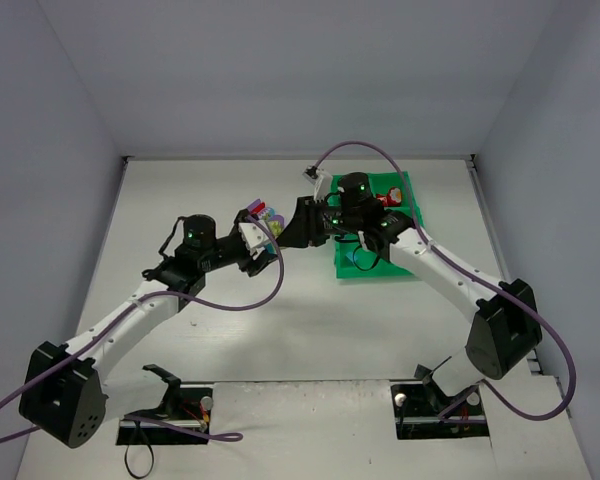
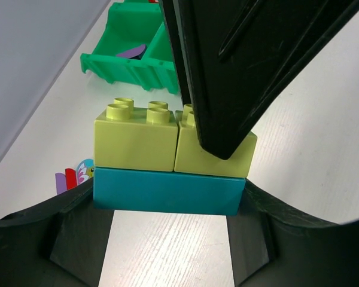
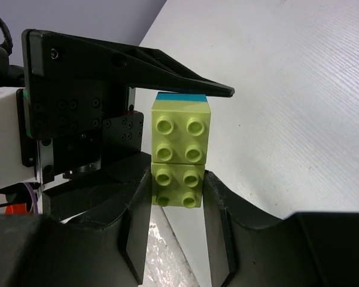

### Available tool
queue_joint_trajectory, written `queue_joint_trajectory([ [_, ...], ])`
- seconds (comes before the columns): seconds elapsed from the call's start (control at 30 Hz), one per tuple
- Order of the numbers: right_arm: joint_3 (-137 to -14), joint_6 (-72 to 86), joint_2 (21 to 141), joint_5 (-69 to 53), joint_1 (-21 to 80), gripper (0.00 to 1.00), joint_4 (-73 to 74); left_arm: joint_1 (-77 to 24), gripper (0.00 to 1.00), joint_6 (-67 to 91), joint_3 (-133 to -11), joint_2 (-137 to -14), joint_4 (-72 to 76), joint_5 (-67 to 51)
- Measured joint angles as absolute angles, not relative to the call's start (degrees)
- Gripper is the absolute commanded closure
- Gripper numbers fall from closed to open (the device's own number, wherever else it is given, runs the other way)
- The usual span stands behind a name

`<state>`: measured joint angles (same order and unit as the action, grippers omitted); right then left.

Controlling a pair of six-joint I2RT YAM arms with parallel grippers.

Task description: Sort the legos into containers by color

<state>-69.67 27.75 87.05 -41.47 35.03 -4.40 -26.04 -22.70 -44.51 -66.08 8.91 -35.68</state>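
The left gripper [image 2: 169, 192] holds a teal brick [image 2: 137, 192], with a finger pressed against each end. Two smaller bricks sit side by side on top of it, touching each other. The right gripper [image 3: 178, 197] is narrowed to a tight pinch on one of them, a yellow-green brick [image 3: 177, 188], with a finger on each side. The second yellow-green brick [image 3: 180, 128] lies outside those fingers. Both arms hold this stack over the middle of the table [image 1: 310, 330], toward the far edge and just left of the tray [image 1: 352, 268]. The tray lies toward the table's far right corner. A purple lego [image 2: 131, 52] lies in one compartment and a red lego [image 1: 387, 197] in a far one. A few loose legos [image 1: 267, 215] lie on the table just beyond the left gripper.
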Motion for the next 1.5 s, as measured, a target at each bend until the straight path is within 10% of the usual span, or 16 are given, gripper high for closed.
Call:
queue_joint_trajectory([
  [0.43,-69.5,26.4,83.9,-40.8,30.3,1.0,-0.3,-24.4,1.0,-21.8,-43.6,-67.3,9.7,-32.5],
  [0.77,-64.1,24.4,76.2,-11.6,17.0,1.0,9.8,-24.4,1.0,-21.0,-42.6,-66.3,8.8,-33.1],
  [0.97,-59.8,25.9,77.6,0.1,8.5,0.91,13.5,-24.4,1.0,-20.3,-42.6,-62.9,7.0,-34.7],
  [1.27,-61.8,27.2,89.3,4.1,7.5,0.31,12.6,-24.4,1.0,-20.1,-42.6,-60.5,3.8,-36.8],
  [1.5,-64.7,25.0,87.0,-2.4,7.7,0.36,9.9,-24.4,1.0,-20.1,-42.6,-60.1,2.8,-38.2],
])
